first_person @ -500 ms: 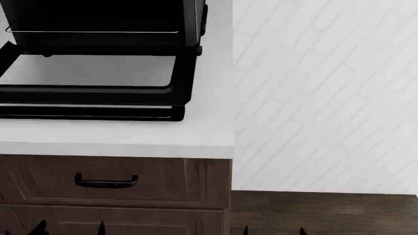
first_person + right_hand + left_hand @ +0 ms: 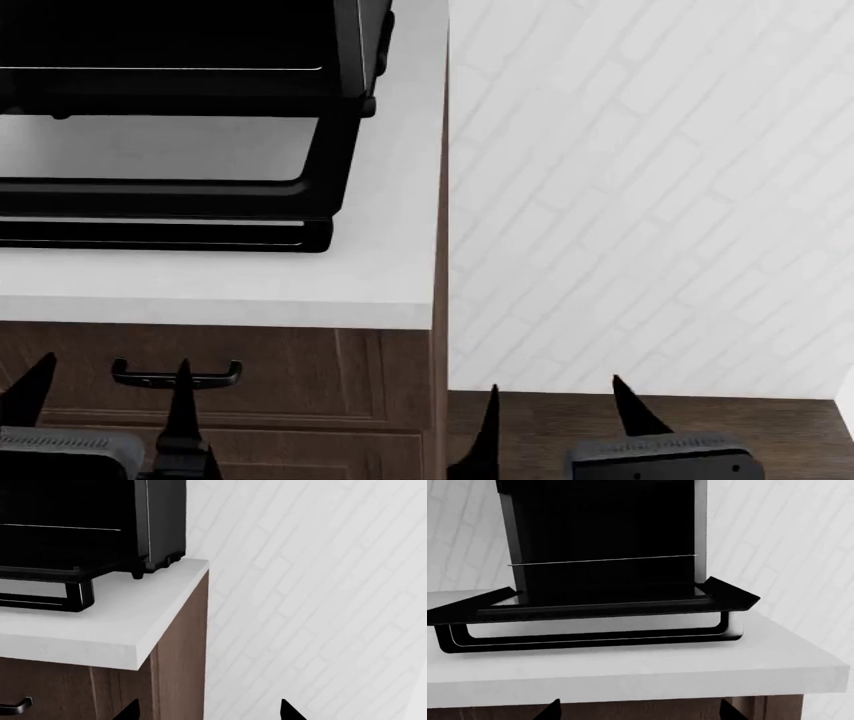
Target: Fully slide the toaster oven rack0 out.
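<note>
The black toaster oven (image 2: pixel 363 40) stands on the counter at the upper left, its glass door (image 2: pixel 160 150) folded down flat with the bar handle (image 2: pixel 160 235) in front. The rack0 (image 2: pixel 160 69) shows as a thin light line inside the dark cavity. It also shows in the left wrist view (image 2: pixel 600 560) and the right wrist view (image 2: pixel 60 527). My left gripper (image 2: pixel 110 400) is open and empty, low in front of the drawer, well below the oven. My right gripper (image 2: pixel 554 420) is open and empty, right of the cabinet, before the wall.
The white counter (image 2: pixel 387 270) ends at a corner right of the oven. Below it is a brown cabinet with a black drawer handle (image 2: pixel 220 375). A white brick wall (image 2: pixel 641 200) fills the right, with dark floor (image 2: pixel 774 420) at its foot.
The oven and counter have shifted left in the head view. Both grippers have risen further into view at the bottom edge.
</note>
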`<state>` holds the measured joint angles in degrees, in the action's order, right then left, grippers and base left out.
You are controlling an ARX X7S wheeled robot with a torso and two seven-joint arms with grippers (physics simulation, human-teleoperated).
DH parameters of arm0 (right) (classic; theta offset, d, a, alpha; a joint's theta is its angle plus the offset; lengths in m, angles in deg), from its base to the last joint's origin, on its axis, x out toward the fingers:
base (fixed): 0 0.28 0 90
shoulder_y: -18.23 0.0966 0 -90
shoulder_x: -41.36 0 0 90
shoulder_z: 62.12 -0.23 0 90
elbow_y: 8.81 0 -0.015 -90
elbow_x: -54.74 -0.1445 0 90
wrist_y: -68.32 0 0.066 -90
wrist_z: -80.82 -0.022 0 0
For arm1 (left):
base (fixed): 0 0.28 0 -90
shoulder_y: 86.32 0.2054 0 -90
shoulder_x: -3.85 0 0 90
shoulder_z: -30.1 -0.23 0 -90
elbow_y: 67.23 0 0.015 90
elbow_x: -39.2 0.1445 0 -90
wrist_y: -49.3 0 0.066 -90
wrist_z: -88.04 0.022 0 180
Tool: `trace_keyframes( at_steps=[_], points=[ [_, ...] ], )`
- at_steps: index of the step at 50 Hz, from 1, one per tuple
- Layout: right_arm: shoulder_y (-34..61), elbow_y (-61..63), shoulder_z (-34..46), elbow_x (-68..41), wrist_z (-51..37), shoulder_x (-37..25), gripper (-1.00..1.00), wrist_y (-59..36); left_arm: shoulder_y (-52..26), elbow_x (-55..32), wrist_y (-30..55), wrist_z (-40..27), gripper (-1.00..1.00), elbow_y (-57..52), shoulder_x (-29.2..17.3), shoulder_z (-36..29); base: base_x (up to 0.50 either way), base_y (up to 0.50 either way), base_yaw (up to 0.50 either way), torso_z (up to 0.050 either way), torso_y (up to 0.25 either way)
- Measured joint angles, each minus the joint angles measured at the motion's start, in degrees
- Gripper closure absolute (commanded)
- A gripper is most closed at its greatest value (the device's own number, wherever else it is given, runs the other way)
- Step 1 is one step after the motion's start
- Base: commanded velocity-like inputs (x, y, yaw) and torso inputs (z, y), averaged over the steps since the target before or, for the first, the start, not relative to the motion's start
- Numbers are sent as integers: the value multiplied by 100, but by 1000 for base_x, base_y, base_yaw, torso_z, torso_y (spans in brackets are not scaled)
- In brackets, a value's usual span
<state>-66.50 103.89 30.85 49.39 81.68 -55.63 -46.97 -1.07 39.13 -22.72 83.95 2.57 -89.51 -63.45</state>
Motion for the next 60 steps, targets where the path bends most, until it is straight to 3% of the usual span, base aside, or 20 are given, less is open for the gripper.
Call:
trace_keyframes(
  at_steps=[10, 18, 32, 60],
  points=[
    [883, 1064, 164, -39, -1, -318, -100, -1722, -576, 66, 1114, -72, -100, -1103, -149, -167, 0, 0, 0, 0, 0],
    [1388, 1437, 294, -55, 16, -469, -100, -2445, -920, 90, 1626, -134, -100, -1533, -234, -240, 0, 0, 0, 0, 0],
    [1848, 1547, 366, -133, 58, -557, -100, -2853, -1390, 44, 2301, -183, -100, -1857, -321, -347, 19, 0, 0, 0, 0],
    [2107, 1774, 323, -246, 34, -654, -100, -3122, -1667, -119, 2691, -290, -100, -2028, -427, -395, 422, -15, 0, 0, 0]
  ],
)
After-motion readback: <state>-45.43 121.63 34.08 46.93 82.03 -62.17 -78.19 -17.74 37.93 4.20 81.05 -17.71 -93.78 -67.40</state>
